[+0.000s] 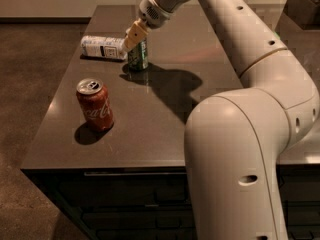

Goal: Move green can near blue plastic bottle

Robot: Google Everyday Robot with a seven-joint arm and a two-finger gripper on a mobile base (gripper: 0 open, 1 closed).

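The green can (138,57) stands upright on the dark table (150,129), just right of the blue plastic bottle (102,47), which lies on its side near the table's left edge. My gripper (134,37) reaches down from the upper right and sits over the top of the green can, its tan fingers (132,36) around the can's upper part. The can's top is hidden by the gripper.
A red cola can (95,105) stands upright at the front left of the table. My white arm (240,109) fills the right side of the view. A dark box (303,8) sits at the far right back.
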